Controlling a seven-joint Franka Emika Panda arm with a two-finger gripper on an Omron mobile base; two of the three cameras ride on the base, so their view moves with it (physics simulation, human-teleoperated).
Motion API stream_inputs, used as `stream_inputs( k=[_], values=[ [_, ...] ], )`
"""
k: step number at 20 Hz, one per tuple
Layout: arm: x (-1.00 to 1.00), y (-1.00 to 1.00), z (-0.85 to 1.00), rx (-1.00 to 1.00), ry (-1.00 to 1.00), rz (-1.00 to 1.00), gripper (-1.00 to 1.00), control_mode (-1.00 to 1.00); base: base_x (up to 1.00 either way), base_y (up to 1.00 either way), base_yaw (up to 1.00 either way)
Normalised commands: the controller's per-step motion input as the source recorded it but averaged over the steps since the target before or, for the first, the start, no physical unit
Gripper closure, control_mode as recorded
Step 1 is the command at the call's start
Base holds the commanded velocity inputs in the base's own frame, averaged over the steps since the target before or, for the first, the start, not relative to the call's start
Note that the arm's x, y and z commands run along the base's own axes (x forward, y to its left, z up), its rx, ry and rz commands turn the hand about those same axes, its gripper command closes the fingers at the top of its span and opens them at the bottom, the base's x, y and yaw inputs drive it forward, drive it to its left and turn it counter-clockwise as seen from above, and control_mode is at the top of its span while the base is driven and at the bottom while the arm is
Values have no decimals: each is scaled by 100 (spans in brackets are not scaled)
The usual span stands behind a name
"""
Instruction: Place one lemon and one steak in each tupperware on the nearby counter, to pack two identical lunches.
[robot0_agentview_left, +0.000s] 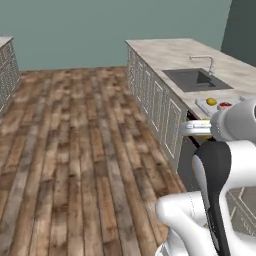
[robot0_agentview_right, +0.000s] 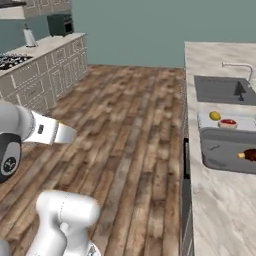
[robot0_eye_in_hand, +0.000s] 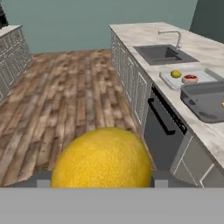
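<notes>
Gripper (robot0_eye_in_hand: 101, 183) clamps a lemon (robot0_eye_in_hand: 101, 157), held over open wood floor (robot0_agentview_left: 75, 150), well off the counter (robot0_agentview_right: 220, 200). On the counter: light grey tupperware (robot0_agentview_right: 205, 120) holding second lemon (robot0_agentview_right: 214, 116) and steak (robot0_agentview_right: 228, 123); dark tupperware (robot0_agentview_right: 220, 150) beside it holding darker steak (robot0_agentview_right: 250, 155). Sink (robot0_agentview_right: 220, 90) behind.

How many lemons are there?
2: one lemon sits between the robot's jaws, the other lemon lies in the light grey tray by the sink. Others may be hidden.
</notes>
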Motion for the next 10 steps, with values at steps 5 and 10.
stream_inputs(
  k=[5,10],
  values=[
    [0,0,0,0,0,0,100,100,44,11,-57],
    [0,0,0,0,0,0,100,100,4,34,-58]
  ],
)
